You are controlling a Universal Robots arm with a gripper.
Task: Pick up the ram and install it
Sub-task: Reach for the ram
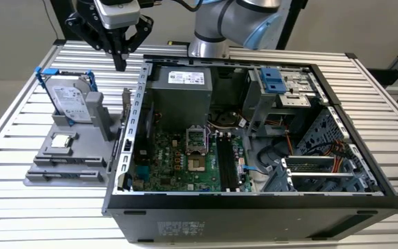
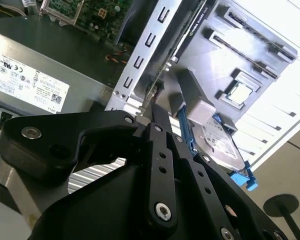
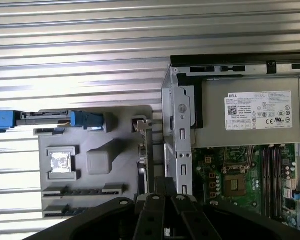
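The end effector (image 1: 121, 65) hangs over the counter (image 1: 19, 207), its fingers apparently pressed together on nothing, though the angle may hide a slight gap. A graphics card (image 1: 126, 102) stands on edge below it, clear of the fingertips, in the grey holder (image 1: 68, 163) beside the open computer case (image 1: 254, 205). The hard drive (image 1: 71, 98) stands upright in that holder, beyond the card from the case.

Not much legible here tbh. The power supply (image 1: 178, 101) has a white sticker (image 1: 186, 78) at upper middle of the exterior view: logo, marks, tiny print. The hard drive (image 1: 76, 85) at left carries a white label (image 1: 64, 99), and the computer case (image 1: 268, 220) has a pale sticker (image 1: 182, 228) at the bottom, both too small to read.
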